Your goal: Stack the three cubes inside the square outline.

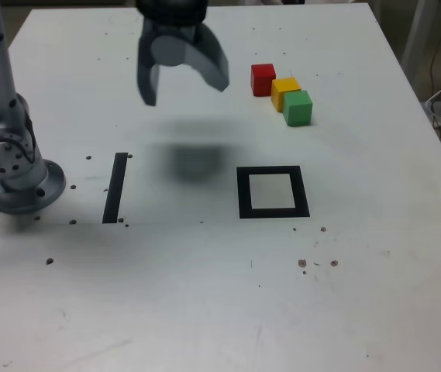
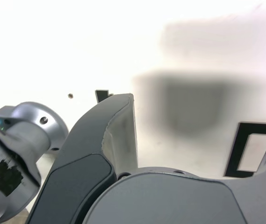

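Three cubes sit in a touching diagonal row at the far side of a white desk [image 1: 375, 294] as the gripper [image 1: 185, 89] hangs above it, jaws spread wide and empty.

Red cube [image 1: 263, 79], yellow cube [image 1: 285, 91] and green cube [image 1: 298, 108] run from far to near, well apart from the square outline [image 1: 272, 192], which lies empty nearer the camera. The gripper is to the exterior view's left of the cubes, its shadow falling between a thin black strip [image 1: 115, 187] and the outline. The arm's base [image 1: 11, 167] stands at the exterior view's left edge.
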{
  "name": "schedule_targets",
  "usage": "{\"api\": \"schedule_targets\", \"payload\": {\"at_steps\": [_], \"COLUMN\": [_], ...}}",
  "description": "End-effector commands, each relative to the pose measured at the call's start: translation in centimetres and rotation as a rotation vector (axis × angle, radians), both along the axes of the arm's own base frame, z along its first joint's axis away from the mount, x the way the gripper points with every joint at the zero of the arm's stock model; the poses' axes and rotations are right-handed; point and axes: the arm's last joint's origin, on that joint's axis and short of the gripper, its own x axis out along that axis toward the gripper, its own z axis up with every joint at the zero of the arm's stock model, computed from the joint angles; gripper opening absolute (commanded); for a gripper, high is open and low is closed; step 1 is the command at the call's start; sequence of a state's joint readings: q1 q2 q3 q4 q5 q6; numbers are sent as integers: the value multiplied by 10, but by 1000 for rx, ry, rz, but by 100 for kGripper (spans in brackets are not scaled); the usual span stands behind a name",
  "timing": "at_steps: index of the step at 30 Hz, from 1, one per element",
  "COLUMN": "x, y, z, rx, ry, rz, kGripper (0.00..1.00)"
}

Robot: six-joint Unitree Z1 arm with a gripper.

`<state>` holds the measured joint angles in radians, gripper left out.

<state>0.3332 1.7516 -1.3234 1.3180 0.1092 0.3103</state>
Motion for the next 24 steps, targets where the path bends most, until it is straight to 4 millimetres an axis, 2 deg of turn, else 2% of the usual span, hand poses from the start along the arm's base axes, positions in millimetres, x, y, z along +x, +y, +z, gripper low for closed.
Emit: {"api": "schedule_targets", "payload": {"at_steps": [1,17,24], "x": [9,64,85], "y": [10,101,129], "z": [0,-17,-26], "rx": [3,16,23], "ry": [-1,-1,5], "rz": [6,61,58], "kGripper": [100,99,99]}}
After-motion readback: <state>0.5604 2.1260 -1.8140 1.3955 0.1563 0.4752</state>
